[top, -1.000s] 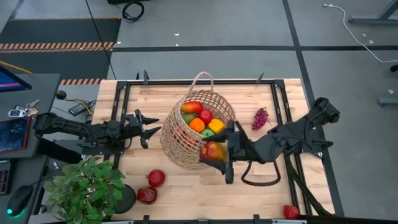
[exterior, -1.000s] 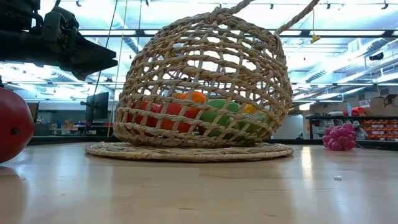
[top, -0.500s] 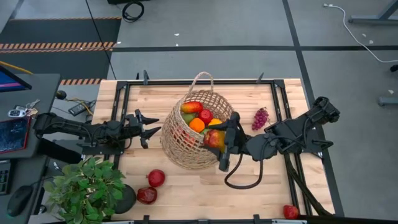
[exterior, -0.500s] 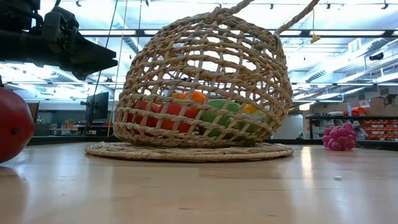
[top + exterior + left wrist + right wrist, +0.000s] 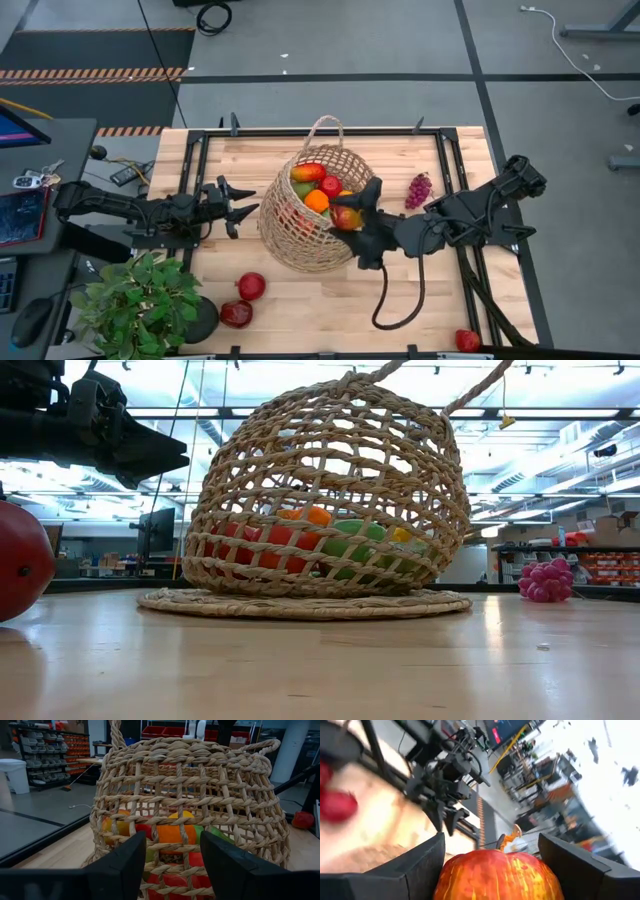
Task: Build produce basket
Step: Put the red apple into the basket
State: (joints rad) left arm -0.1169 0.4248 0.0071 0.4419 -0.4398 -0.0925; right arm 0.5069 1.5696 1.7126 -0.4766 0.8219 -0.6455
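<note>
The tan wicker basket [image 5: 315, 205] [image 5: 325, 490] [image 5: 190, 805] stands mid-table on its flat woven base [image 5: 300, 603]. Inside it are orange, red, green and yellow produce [image 5: 322, 190]. My right gripper [image 5: 353, 220] [image 5: 495, 885] is at the basket's right rim, shut on a red-yellow fruit [image 5: 346, 215]. My left gripper [image 5: 240, 207] [image 5: 150, 455] [image 5: 172, 865] hovers open just left of the basket, pointing at its wall. A purple grape bunch [image 5: 418, 189] [image 5: 545, 582] lies on the table right of the basket. My right gripper pinches the red-yellow fruit [image 5: 500, 872] between its two fingers [image 5: 415, 870], one on each flank of the fruit, with the stem [image 5: 507, 840] showing between them. The fingers come from the table's right, pointing left. The fruit is lifted clear, over the basket's right rim.
Two red fruits [image 5: 251, 286] [image 5: 237, 314] lie near the front edge, and one shows large in the low view [image 5: 20, 560]. Another red fruit [image 5: 467, 340] sits at the near right corner. A leafy potted plant [image 5: 135, 305] stands at the near left corner. A black cable [image 5: 400, 300] loops below the right arm.
My right gripper, still shut on the red-yellow fruit, has moved from the basket's near side toward the far edge and up to the basket's right rim, turning at the wrist. The cable under the arm has swung along with it. The left arm and basket have kept still.
</note>
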